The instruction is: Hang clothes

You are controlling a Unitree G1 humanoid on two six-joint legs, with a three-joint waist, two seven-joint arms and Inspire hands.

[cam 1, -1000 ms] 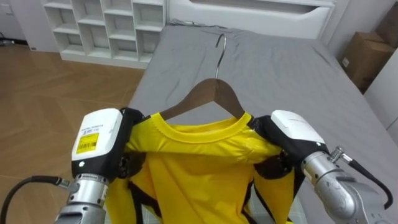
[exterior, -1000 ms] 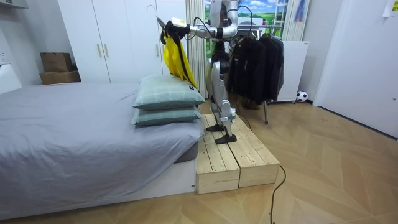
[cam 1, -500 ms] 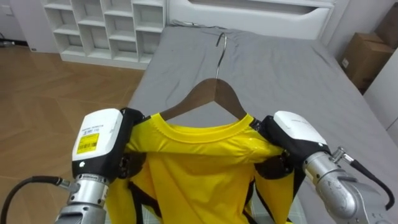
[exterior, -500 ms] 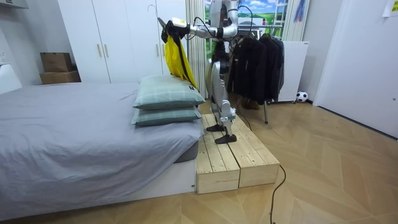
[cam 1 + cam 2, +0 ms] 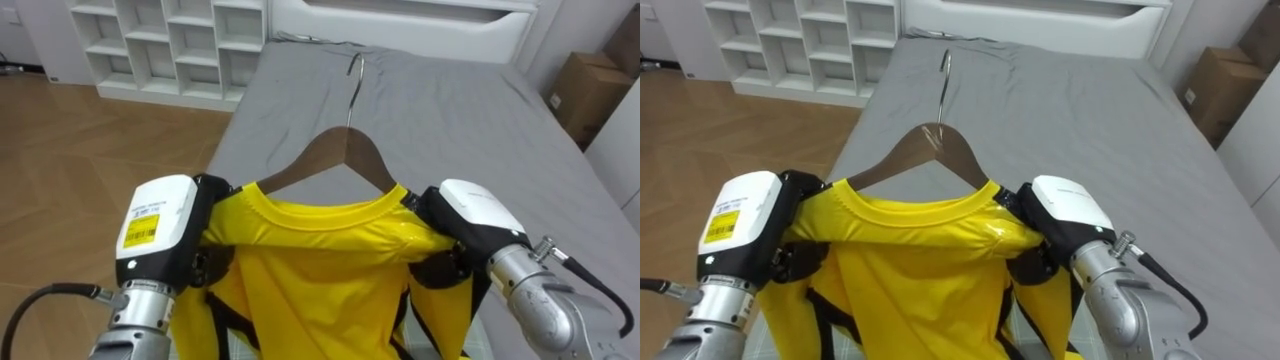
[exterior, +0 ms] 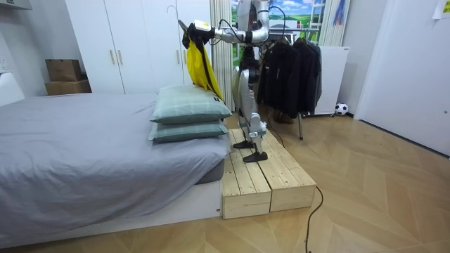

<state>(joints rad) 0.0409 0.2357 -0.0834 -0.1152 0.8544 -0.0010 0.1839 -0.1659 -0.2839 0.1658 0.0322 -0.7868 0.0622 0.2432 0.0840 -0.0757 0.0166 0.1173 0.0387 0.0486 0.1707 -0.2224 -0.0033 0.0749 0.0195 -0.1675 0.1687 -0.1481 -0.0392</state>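
Both left hand and right hand curl fingers round yellow shirt; glossy, draped on wooden hanger.

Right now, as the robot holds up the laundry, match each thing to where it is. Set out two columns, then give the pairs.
Things:
1. shirt
2. pillows
3. jackets
4. ball

Places:
a. stacked on the bed
b. on the floor
c. held up by the left hand and right hand
d. hanging behind the robot

Pairs: 1-c, 2-a, 3-d, 4-b
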